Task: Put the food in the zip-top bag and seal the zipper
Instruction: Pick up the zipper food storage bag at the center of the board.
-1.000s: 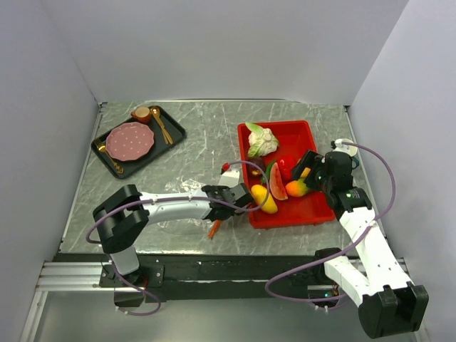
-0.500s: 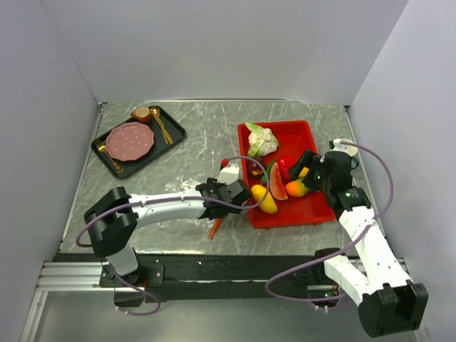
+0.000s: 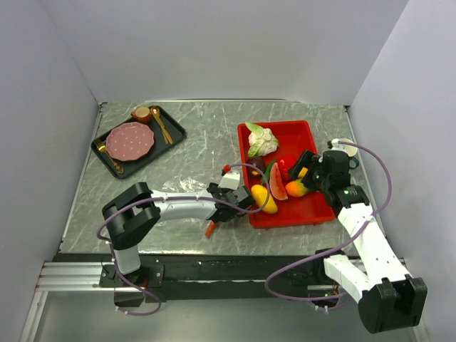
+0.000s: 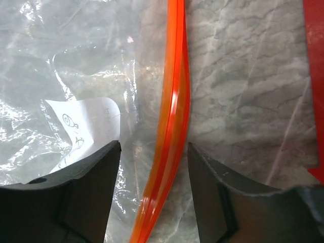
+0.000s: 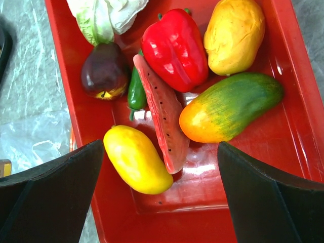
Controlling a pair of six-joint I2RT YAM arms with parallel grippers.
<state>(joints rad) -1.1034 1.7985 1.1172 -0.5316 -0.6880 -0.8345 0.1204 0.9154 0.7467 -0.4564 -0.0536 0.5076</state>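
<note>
Beside the red tray [image 3: 317,205], the left tool [image 4: 153,152] straddles the zipper [image 4: 174,101].

The top view looks down from behind over the table [image 3: 192,142]; close wrist views share with it the red tray [image 5: 288,147] beneath the right end effector [image 5: 159,152] and, probably, the zipper [image 4: 174,101] under the left end effector [image 4: 153,152].

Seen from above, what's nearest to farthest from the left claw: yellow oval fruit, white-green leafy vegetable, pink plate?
From the left gripper:
1. Yellow oval plastic fruit, immediately right.
2. White-green leafy vegetable, red tray's far end.
3. Pink plate, far left.
</note>
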